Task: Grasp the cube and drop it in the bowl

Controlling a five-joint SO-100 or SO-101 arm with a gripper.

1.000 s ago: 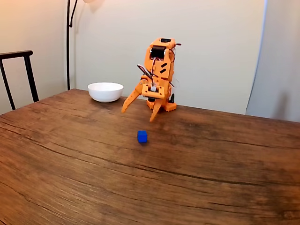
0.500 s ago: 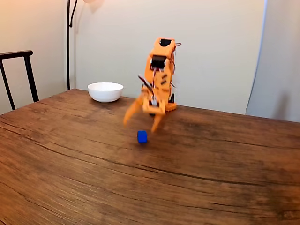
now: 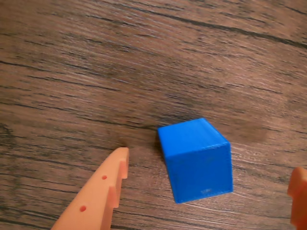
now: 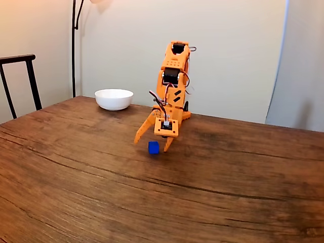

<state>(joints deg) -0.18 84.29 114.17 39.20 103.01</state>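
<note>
- The small bright-blue plastic cube (image 4: 153,147) sits flat on the brown wooden table (image 4: 76,177), out in the middle and well away from every edge.
- The shiny white round bowl (image 4: 114,98) stands near the far edge of the table, toward the left in the fixed view, well apart from the cube.
- The orange two-finger gripper (image 4: 151,145) hangs low right over the cube, with its fingers spread wide and nothing in them.
- In the wrist view one orange finger (image 3: 98,196) is on the left of the cube (image 3: 196,160), and the other finger (image 3: 299,191) peeks in at the right edge. The cube is between them, and neither finger touches it.
- The cube sits a bit turned, so I think the fingers should go down until the tips are near the wood, one on each side.
- Then they should close slowly on two flat sides, not on the corners, or the cube may spin or pop out.
- Only after a firm hold should the arm lift and go to the bowl.
</note>
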